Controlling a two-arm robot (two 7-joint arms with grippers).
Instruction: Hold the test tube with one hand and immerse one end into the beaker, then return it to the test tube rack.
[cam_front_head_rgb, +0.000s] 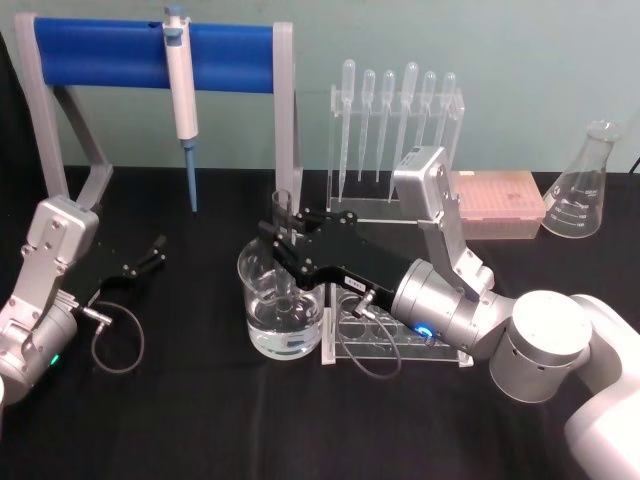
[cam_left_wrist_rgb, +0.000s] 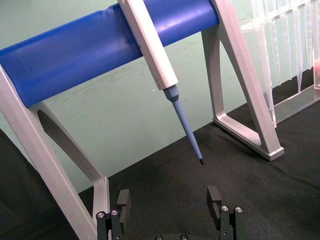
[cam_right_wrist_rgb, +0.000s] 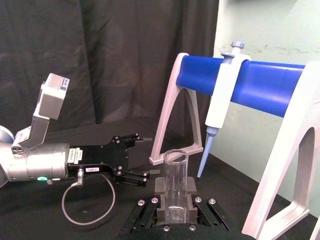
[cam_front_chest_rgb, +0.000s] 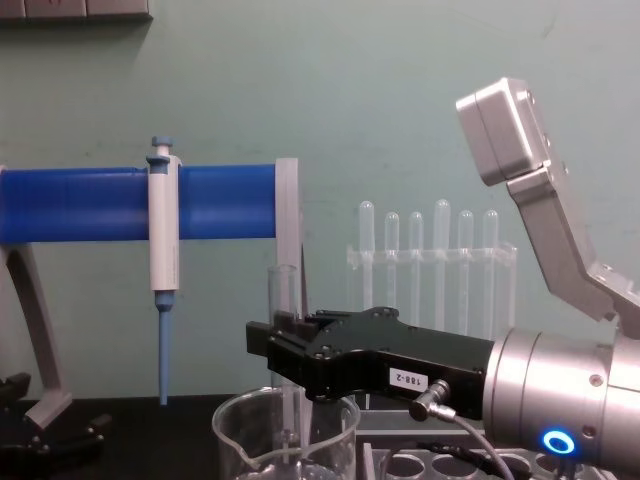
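Right pincer pinches the upright tube, whose lower end stands inside the beaker. The left pincer sits well apart, low over the tabletop. In the left wrist view, the left pincer is spread and holds nothing. In the right wrist view, the tube is clamped between the jaws. In the chest view, the tube reaches down into the beaker.

Clear glossy glass tube and beaker, matt black cloth-covered counter, smooth silvery metal wrist.
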